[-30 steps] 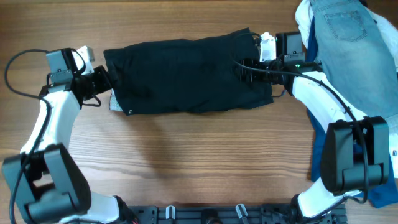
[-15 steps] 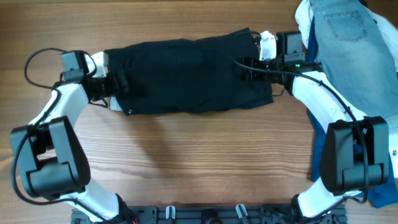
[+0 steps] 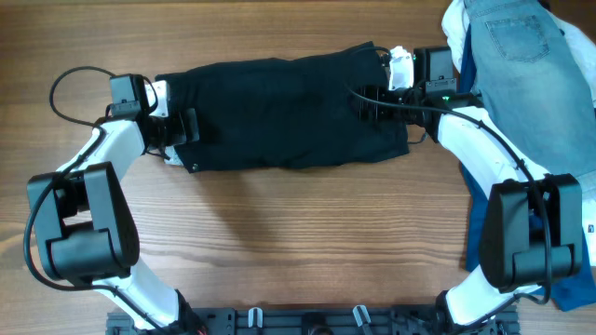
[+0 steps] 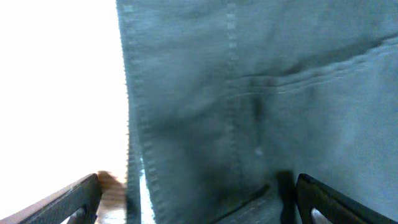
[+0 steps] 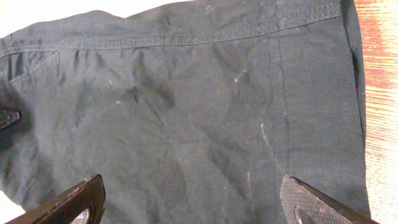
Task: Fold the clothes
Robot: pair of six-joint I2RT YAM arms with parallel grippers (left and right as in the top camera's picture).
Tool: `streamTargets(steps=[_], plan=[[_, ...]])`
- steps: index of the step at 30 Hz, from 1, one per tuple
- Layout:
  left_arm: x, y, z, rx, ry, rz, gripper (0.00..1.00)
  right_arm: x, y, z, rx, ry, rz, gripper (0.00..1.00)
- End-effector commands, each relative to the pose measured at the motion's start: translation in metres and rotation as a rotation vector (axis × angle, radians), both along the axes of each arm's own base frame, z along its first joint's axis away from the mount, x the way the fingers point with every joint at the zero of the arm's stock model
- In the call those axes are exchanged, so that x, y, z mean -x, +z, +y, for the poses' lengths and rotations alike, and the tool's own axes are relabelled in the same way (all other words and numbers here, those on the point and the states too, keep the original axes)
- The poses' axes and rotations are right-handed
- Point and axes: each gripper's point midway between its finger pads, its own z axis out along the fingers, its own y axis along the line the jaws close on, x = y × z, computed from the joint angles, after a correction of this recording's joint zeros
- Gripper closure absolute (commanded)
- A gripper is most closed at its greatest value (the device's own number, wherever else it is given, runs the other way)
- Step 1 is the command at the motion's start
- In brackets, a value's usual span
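Left hand (image 3: 184,127) moved onto black shorts (image 3: 279,112).

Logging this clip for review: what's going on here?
Two robot arms are working on a pair of black shorts lying flat across the wooden table. The left gripper is over the shorts' left end and the right gripper over their right end. Both are open, so neither grips cloth. Other clothes are piled at the far right.
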Motion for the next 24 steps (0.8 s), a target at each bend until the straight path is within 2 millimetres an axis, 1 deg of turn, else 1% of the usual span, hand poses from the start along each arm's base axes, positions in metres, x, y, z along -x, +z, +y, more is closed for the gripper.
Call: streamTargets(steps=[1, 2, 4, 5, 6, 8, 10, 12, 13, 15, 16, 18, 20, 22, 24], plan=[[0.009, -0.017, 0.016, -0.08, 0.035, 0.064, 0.0, 0.0, -0.007, 0.0, 0.011, -0.004, 0.016, 0.09], [0.01, -0.017, 0.013, -0.07, 0.029, 0.065, 0.01, 0.0, -0.007, 0.0, 0.01, -0.004, 0.017, 0.09], [0.01, -0.019, -0.001, -0.023, -0.003, 0.066, 0.08, 0.0, -0.007, 0.0, 0.01, -0.004, 0.016, 0.09], [0.009, -0.02, -0.008, -0.002, -0.02, 0.068, 0.15, 0.0, -0.007, 0.0, 0.01, -0.004, 0.016, 0.09], [0.009, -0.024, -0.023, 0.021, -0.054, 0.074, 0.2, 0.0, -0.007, 0.0, 0.01, -0.005, 0.016, 0.1], [0.01, -0.038, -0.042, 0.028, -0.088, 0.096, 0.24, 0.0, -0.007, 0.0, 0.01, -0.004, 0.017, 0.1], [0.012, -0.05, -0.058, 0.029, -0.123, 0.117, 0.29, 0.0, -0.007, 0.0, 0.011, -0.004, 0.017, 0.1], [0.015, -0.062, -0.072, 0.035, -0.139, 0.138, 0.39, 0.0, -0.007, 0.0, 0.011, -0.004, 0.017, 0.1], [0.015, -0.065, -0.076, 0.04, -0.134, 0.142, 0.52, 0.0, -0.007, 0.0, 0.01, -0.004, 0.017, 0.1], [0.013, -0.065, -0.077, 0.052, -0.103, 0.139, 0.85, 0.0, -0.007, 0.0, 0.01, -0.005, 0.017, 0.11], [0.011, -0.064, -0.076, 0.058, -0.086, 0.135, 0.96, 0.0, -0.007, 0.0, 0.01, -0.004, 0.016, 0.14], [0.008, -0.061, -0.071, 0.065, -0.058, 0.123, 0.96, -0.001, -0.006, 0.0, 0.009, -0.004, 0.011, 0.18], [0.004, -0.052, -0.065, 0.066, -0.042, 0.102, 0.96, -0.003, -0.005, 0.0, 0.008, -0.004, 0.003, 0.23], [0.0, -0.03, -0.057, 0.065, -0.023, 0.065, 0.96, -0.004, 0.0, 0.004, -0.011, 0.007, -0.009, 0.28], [-0.002, 0.002, -0.048, 0.062, -0.004, 0.012, 0.96, -0.004, 0.01, 0.011, -0.051, 0.034, -0.031, 0.33]])
